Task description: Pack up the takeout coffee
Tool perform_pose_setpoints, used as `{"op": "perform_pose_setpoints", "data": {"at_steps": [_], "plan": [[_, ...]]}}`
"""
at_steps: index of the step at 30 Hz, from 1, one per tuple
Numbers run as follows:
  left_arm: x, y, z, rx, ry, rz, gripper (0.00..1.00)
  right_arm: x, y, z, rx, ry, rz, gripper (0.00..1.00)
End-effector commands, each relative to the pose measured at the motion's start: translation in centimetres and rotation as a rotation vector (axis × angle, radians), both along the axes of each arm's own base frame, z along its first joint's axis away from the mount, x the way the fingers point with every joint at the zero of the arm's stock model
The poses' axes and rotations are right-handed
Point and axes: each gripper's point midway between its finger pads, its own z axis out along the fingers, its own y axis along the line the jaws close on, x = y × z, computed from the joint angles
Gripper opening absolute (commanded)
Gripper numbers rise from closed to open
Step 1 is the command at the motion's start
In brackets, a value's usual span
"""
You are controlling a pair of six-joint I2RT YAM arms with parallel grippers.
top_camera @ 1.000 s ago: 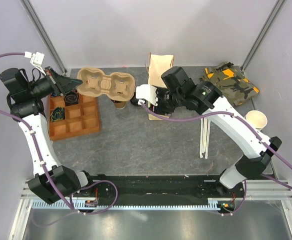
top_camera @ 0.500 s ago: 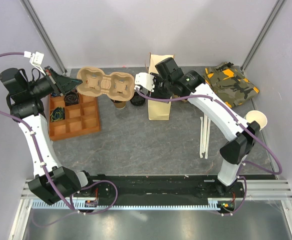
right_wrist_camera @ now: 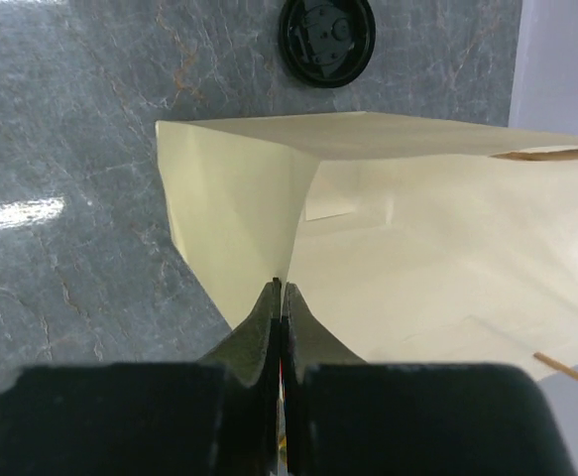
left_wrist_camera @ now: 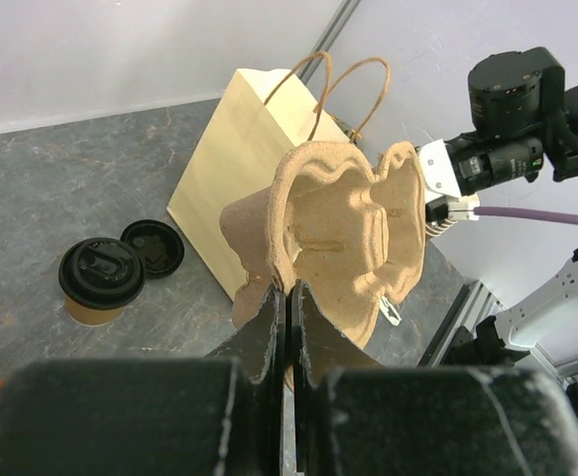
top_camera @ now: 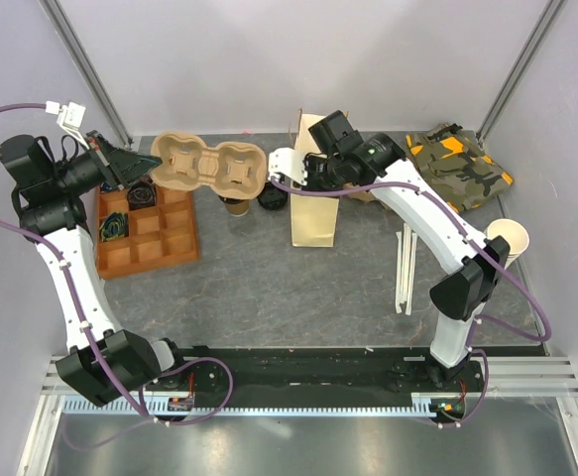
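The takeout coffee (left_wrist_camera: pixel 100 278), a small brown cup with a black lid, stands on the table (top_camera: pixel 269 288), half under the carrier (top_camera: pixel 209 166) in the top view (top_camera: pixel 236 205). My left gripper (left_wrist_camera: pixel 290 293) is shut on the edge of this moulded cardboard cup carrier (left_wrist_camera: pixel 343 233) and holds it in the air at the back left. The tan paper bag (top_camera: pixel 315 213) stands to the right of the coffee. My right gripper (right_wrist_camera: pixel 281 288) is shut on the front rim of the bag (right_wrist_camera: pixel 417 268), whose mouth shows pale inside. In the top view the right gripper (top_camera: pixel 304 177) sits over the bag's top.
A loose black lid (top_camera: pixel 273 196) lies between the coffee and the bag, also in the right wrist view (right_wrist_camera: pixel 326 35). An orange compartment tray (top_camera: pixel 145 228) stands at the left. A camouflage cloth (top_camera: pixel 457 164), pale stacked cups (top_camera: pixel 508 238) and white strips (top_camera: pixel 404 268) lie at the right.
My right gripper moved back and down onto the bag's rim and went from open to shut on it. The left arm and the carrier have not moved.
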Motion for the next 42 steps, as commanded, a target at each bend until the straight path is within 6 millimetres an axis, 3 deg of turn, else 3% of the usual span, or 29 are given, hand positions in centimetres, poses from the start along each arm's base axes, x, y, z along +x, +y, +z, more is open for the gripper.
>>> {"op": "perform_pose_setpoints", "data": {"at_steps": [1, 4, 7, 10, 13, 16, 17, 18, 21, 24, 29, 32, 35, 36, 38, 42], "plan": [[-0.4, 0.0, 1.5, 0.011, -0.041, 0.003, 0.02, -2.4, 0.2, 3.5, 0.068, 0.018, 0.029, 0.0], [-0.3, 0.0, 1.7, 0.01, -0.045, 0.001, 0.02, -5.7, 0.5, 5.0, 0.085, 0.023, 0.078, 0.0], [-0.2, 0.1, 1.8, 0.007, -0.045, 0.006, 0.02, -9.4, 1.4, 4.3, 0.089, 0.073, 0.112, 0.0], [-0.3, 0.1, 2.0, 0.006, -0.045, 0.009, 0.02, -13.3, 2.2, 2.1, 0.069, 0.159, 0.127, 0.0], [-0.5, 0.1, 2.5, 0.012, -0.058, 0.011, 0.02, -15.9, 2.9, 1.3, 0.086, 0.193, 0.106, 0.0], [-0.6, 0.1, 2.8, 0.013, -0.063, 0.009, 0.02, -16.9, 2.7, 1.1, 0.095, 0.213, 0.087, 0.0], [-0.7, 0.1, 2.8, 0.014, -0.064, 0.009, 0.02, -16.8, 2.5, 1.2, 0.09, 0.207, 0.085, 0.06], [-0.6, 0.1, 2.8, 0.012, -0.062, 0.009, 0.02, -16.9, 2.4, 1.4, 0.091, 0.206, 0.091, 0.36], [-0.5, 0.2, 3.0, 0.01, -0.061, 0.011, 0.02, -17.3, 3.0, 3.7, 0.145, 0.198, 0.122, 0.8], [-0.3, 0.3, 3.2, 0.009, -0.064, 0.017, 0.02, -17.6, 3.9, 7.0, 0.222, 0.176, 0.162, 0.89], [0.2, 0.6, 3.1, 0.003, -0.054, 0.026, 0.02, -16.2, 4.4, 14.8, 0.397, 0.016, 0.173, 0.9], [0.6, 0.8, 3.0, -0.002, -0.048, 0.034, 0.02, -11.7, 3.2, 18.7, 0.517, -0.072, 0.066, 0.9], [0.8, 0.9, 2.9, -0.008, -0.044, 0.036, 0.02, -6.3, 1.4, 20.1, 0.571, -0.129, -0.033, 0.9], [0.8, 1.0, 2.8, -0.012, -0.04, 0.039, 0.02, -4.2, 1.0, 19.6, 0.563, -0.14, -0.063, 0.9], [0.9, 1.0, 2.7, -0.022, -0.032, 0.043, 0.02, -2.3, 1.1, 20.0, 0.588, -0.174, -0.07, 0.9], [0.9, 1.1, 2.2, -0.042, -0.021, 0.054, 0.02, 1.4, 2.3, 18.5, 0.594, -0.188, -0.058, 0.9]]}}
